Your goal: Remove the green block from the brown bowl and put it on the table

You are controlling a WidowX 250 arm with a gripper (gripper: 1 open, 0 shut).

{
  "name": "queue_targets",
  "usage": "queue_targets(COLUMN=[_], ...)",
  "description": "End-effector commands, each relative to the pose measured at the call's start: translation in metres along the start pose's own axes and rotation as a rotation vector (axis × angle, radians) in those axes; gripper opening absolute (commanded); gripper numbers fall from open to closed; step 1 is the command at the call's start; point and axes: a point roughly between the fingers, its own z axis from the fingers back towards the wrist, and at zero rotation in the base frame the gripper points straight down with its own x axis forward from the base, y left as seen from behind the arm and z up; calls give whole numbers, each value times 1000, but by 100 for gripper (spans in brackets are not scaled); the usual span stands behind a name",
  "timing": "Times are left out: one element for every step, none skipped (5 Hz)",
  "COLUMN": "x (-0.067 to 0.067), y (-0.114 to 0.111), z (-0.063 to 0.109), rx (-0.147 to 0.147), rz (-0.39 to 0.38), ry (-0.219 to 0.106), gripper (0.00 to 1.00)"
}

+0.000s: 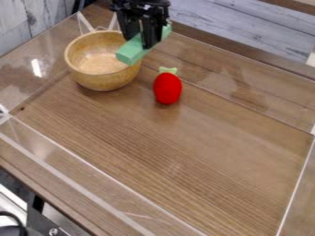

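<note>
My black gripper hangs pointing down just right of the brown bowl, shut on the green block. The mint-green bar dangles tilted from the fingers, above the bowl's right rim and clear of it. The tan wooden bowl sits at the back left of the table, and its inside shows nothing in it. The block is in the air, well above the wood-grain tabletop.
A red strawberry-like toy stands on the table right of the bowl, just below and right of the held block. Clear raised walls edge the tabletop. A grey plank wall runs behind.
</note>
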Motion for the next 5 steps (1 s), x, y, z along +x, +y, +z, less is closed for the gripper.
queue_targets(x=[3,-1,-5,-11,-15], y=[-24,-45,-68,-87,-97], z=[22,19,9,1,-8], rx=[16,7,4,-5,-9], rz=[-27,-50,-76,-96,-98], ry=[-65,-61,-48,-38,-27], gripper=[0,0,0,0,0])
